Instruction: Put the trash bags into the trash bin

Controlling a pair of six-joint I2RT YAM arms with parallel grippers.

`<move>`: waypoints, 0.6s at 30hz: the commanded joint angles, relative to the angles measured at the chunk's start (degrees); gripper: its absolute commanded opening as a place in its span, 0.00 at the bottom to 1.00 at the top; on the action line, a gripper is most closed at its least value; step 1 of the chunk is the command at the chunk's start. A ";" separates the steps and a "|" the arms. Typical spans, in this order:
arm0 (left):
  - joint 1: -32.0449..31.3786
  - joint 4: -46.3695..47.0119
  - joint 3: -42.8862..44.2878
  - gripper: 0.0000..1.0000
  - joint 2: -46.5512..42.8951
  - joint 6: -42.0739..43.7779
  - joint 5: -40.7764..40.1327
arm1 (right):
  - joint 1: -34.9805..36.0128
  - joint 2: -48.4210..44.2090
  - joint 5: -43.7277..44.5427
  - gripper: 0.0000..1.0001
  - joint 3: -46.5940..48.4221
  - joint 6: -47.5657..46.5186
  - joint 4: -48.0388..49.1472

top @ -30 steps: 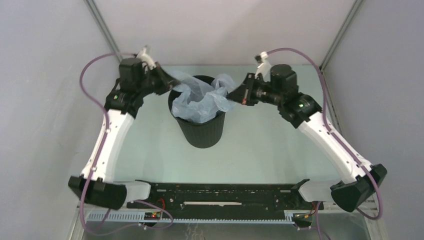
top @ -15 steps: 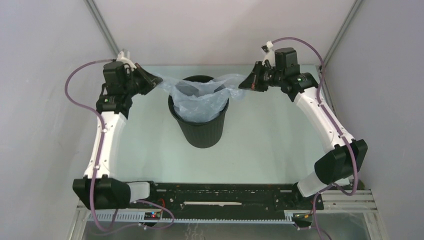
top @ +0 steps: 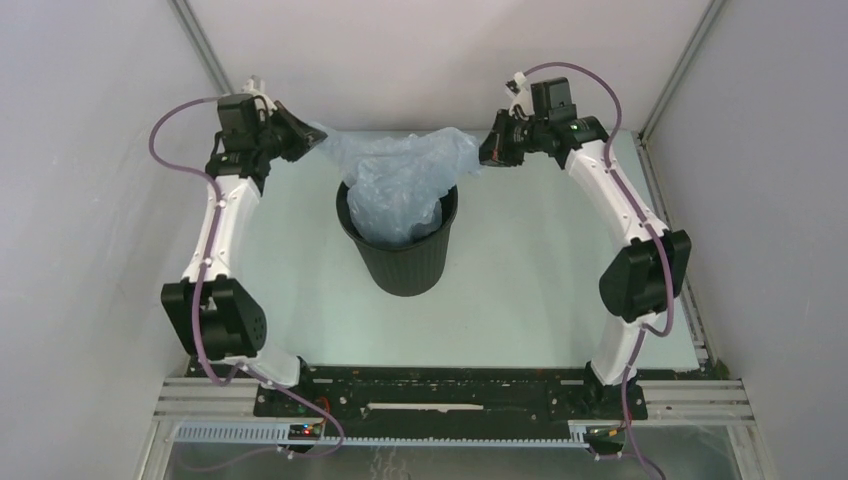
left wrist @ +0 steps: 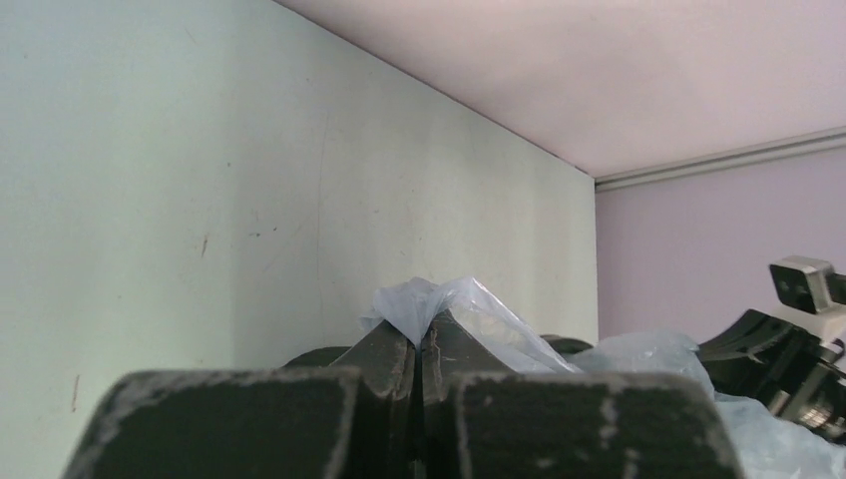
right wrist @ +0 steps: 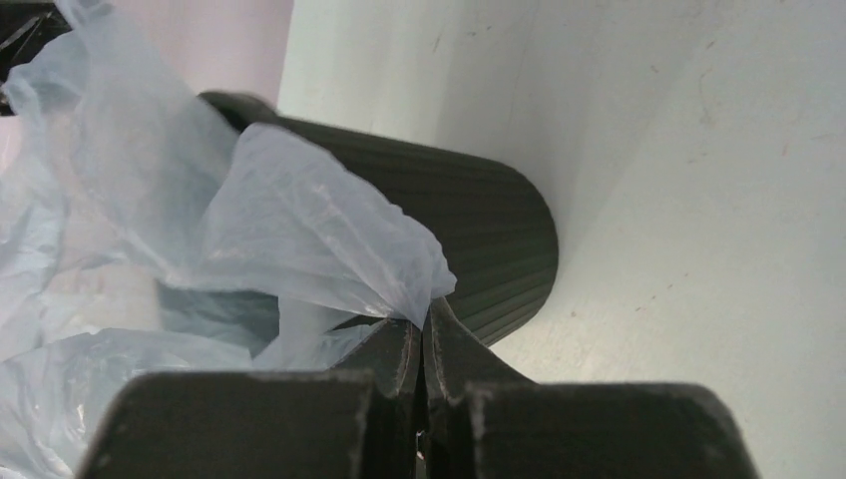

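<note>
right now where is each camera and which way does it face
top external: above and behind the arm bases, looking down on trash bin and trash bag; both arms show
left wrist: wrist-mounted, looks along left gripper pinching the bag
right wrist: wrist-mounted, along right gripper pinching bag, bin beyond
all three share the bag

Thin translucent crinkled plastic-film trash bag (top: 400,185), matte black plastic trash bin (top: 405,265) (finely ribbed wall), smooth pale tabletop (top: 540,280)

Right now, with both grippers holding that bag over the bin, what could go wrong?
The thin trash bag is stretched between the left gripper and right gripper, each pinching a small fold; it could tear or slip free. Its lower part sits in the trash bin; pulling upward might drag it out.
</note>
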 commanded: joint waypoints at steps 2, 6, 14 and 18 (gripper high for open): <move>0.52 -0.43 6.44 0.00 6.45 -2.58 3.27 | -1.72 6.02 -1.09 0.01 7.41 -2.04 -4.50; 0.51 -4.92 5.68 0.00 7.84 -2.40 5.94 | -1.96 8.67 -3.87 0.01 8.47 -1.93 -8.41; 0.70 -6.80 -6.89 0.05 -6.29 -2.25 9.56 | -2.36 -2.44 -11.17 0.18 -3.58 1.63 -3.56; 0.75 -6.22 -10.26 0.07 -10.38 -2.75 8.99 | -2.76 -5.25 -10.53 0.39 -4.30 4.22 -4.72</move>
